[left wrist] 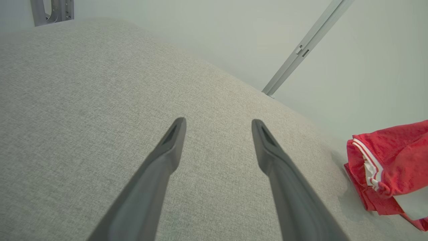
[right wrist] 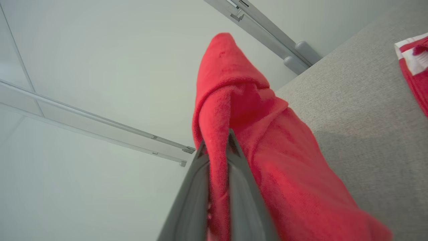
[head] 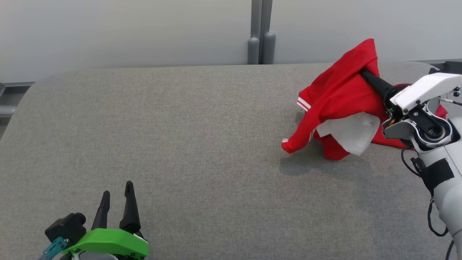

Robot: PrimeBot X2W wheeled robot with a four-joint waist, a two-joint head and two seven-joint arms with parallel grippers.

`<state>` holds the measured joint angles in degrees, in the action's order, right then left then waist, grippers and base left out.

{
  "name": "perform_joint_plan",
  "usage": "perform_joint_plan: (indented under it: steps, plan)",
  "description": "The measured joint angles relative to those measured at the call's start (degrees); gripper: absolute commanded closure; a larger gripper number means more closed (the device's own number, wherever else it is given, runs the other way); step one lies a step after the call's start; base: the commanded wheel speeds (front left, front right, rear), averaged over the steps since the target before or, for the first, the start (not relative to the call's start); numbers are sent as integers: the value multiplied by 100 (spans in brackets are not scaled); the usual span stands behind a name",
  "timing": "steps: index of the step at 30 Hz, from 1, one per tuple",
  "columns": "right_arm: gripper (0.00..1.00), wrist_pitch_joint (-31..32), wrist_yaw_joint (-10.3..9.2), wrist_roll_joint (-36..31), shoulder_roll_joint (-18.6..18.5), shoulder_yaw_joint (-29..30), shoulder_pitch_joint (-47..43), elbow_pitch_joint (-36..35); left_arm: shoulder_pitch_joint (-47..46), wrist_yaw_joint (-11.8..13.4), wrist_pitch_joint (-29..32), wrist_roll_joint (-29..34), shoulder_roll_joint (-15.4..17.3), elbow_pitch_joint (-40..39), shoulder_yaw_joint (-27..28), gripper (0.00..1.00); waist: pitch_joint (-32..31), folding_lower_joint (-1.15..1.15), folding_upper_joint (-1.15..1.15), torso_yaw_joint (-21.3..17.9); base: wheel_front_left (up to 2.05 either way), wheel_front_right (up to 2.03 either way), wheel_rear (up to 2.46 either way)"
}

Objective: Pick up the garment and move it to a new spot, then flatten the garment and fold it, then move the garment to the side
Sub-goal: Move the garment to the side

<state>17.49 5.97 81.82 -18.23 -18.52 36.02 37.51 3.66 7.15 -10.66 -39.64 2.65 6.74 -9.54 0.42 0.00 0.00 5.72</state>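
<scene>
Left pincer stands wide apart; right pincer is pinched closed.

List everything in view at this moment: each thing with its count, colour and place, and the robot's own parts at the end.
garment: one, red with white striped trim and a white inner patch, far right of the table, one fold held up, the rest hanging to the surface
table: one, grey fabric top, spans the head view
wall panels: pale grey-white, behind the table
posts: two, grey, upright between the panels
left fingers: two, black, spread apart, lower left over bare table, on a green mount
right fingers: two, dark, closed on a fold of the garment
right forearm: one, white, right edge
</scene>
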Motion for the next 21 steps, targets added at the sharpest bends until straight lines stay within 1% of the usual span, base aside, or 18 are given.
perform_joint_plan:
  steps: [1,2,4,8,12,14,21]
  plan:
    - [100,52,-4,165,63,69,13,-32,1,0,0,-1,0,-1,-12,0,-24,0,0,-10,0,0,0]
    - [100,88,-63,171,66,45,34,-56,7,0,0,-1,-1,-5,-16,0,-44,0,0,-18,0,0,0]
    - [100,105,-135,-226,-113,-191,114,-102,44,0,0,-1,1,-8,-20,0,-68,0,0,-33,0,0,0]
    - [100,179,-261,-417,-420,-240,236,-138,65,0,-1,-2,0,-7,-60,0,-77,0,0,-37,0,0,0]
    - [100,283,-457,-605,-504,-374,436,-248,70,0,-5,-2,0,-40,-56,0,-25,0,0,-30,0,0,0]
    - [100,308,-492,-668,-538,-410,504,-265,70,0,-5,-2,0,-51,-55,0,-2,0,0,-28,0,0,0]
    - [100,459,-839,-1003,-764,-567,939,-302,69,0,-5,-1,0,-177,-48,0,220,0,0,-12,0,0,0]
